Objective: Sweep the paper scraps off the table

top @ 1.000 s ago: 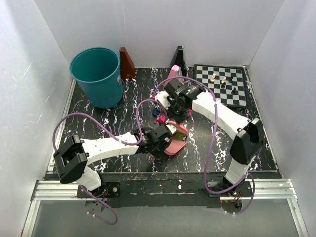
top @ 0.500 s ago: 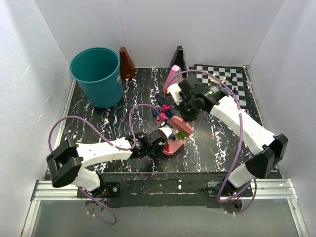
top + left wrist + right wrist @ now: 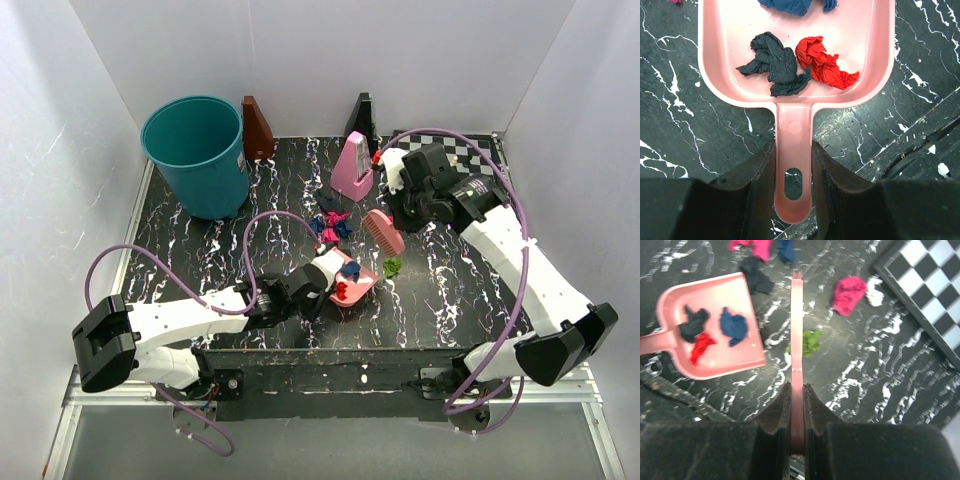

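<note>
My left gripper [image 3: 320,283] [image 3: 792,150] is shut on the handle of the pink dustpan [image 3: 358,284] [image 3: 790,40], which is tilted, its handle raised off the table [image 3: 200,250]. In the pan are a dark wad [image 3: 775,62], a red wad [image 3: 822,62] and a blue wad [image 3: 797,5]. My right gripper [image 3: 407,208] [image 3: 797,390] is shut on the pink brush [image 3: 384,231] [image 3: 797,330], held above the table behind and right of the pan [image 3: 710,335]. Loose paper scraps: a green one [image 3: 392,266] [image 3: 810,342], a magenta and blue cluster [image 3: 330,226], and a magenta wad [image 3: 849,294] beside a white one [image 3: 872,290].
A teal bin [image 3: 197,152] stands at the back left. Brown [image 3: 257,128], black [image 3: 362,115] and pink [image 3: 352,166] wedge-shaped objects stand along the back. The chessboard [image 3: 930,295] with small pieces is at the back right, mostly behind my right arm.
My right arm has swung back and to the right, carrying the brush away from the pan. A green scrap now lies uncovered right of the pan. My left gripper has stayed almost in place.
</note>
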`<state>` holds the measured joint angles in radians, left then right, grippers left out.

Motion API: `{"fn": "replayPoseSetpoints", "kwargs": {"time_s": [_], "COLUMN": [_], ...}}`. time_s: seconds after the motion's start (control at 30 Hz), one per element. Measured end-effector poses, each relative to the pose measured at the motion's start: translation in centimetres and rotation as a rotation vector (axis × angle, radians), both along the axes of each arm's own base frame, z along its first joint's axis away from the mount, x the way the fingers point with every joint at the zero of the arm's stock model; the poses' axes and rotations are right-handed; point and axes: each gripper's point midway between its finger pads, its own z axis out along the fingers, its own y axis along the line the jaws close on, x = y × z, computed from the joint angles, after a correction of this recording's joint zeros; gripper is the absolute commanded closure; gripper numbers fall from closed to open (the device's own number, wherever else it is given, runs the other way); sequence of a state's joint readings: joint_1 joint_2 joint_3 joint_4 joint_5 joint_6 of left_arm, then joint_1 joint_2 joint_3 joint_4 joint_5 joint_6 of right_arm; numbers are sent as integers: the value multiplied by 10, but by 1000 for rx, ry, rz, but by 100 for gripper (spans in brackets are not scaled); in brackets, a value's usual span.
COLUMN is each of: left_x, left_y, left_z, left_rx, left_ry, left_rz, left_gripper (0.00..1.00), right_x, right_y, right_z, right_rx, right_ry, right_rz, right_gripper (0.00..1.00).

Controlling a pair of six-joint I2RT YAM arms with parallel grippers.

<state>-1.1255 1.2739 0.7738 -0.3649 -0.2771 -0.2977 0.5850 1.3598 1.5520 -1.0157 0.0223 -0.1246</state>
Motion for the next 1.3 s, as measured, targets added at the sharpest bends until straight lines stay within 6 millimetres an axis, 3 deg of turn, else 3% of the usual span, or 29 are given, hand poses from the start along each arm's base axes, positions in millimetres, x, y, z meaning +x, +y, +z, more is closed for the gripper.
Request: {"fn": "replayPoseSetpoints", "kwargs": {"time_s": [0.13, 0.33, 0.43, 0.5, 0.73, 0.9, 1.03, 1.13, 1.3], "left_x": [-4, -20, -27, -31, -34, -29, -26, -25, -25], "left_y": [-2, -13, -17, -18, -18, -18, -19, -18, -18], "left_z": [-2, -13, -21, -28, -45, -47, -45, -45, -45], "left_rx": [1, 10, 24, 39, 85, 106, 109, 110, 109], "left_ry": [10, 54, 81, 99, 129, 118, 103, 101, 100], "left_rz": [-14, -82, -114, -131, -147, -130, -118, -115, -115], "left_gripper": [100, 100, 100, 100, 100, 100, 100, 100, 100], "right_x": [18, 53, 57, 54, 38, 11, -17, -20, 2], "right_y": [-20, -44, -47, -45, -15, 16, 27, 20, -11], "right_z": [-15, -74, -97, -101, -98, -69, -44, -26, -15], "right_rx": [-126, -433, -504, -504, -361, -168, -80, -64, -172], "right_ry": [-19, 62, 115, 134, 187, 193, 202, 134, -12], "right_rz": [-101, -213, -212, -201, -109, 10, 87, 73, -70], "right_gripper": [99, 99, 99, 99, 99, 99, 99, 99, 99]}}
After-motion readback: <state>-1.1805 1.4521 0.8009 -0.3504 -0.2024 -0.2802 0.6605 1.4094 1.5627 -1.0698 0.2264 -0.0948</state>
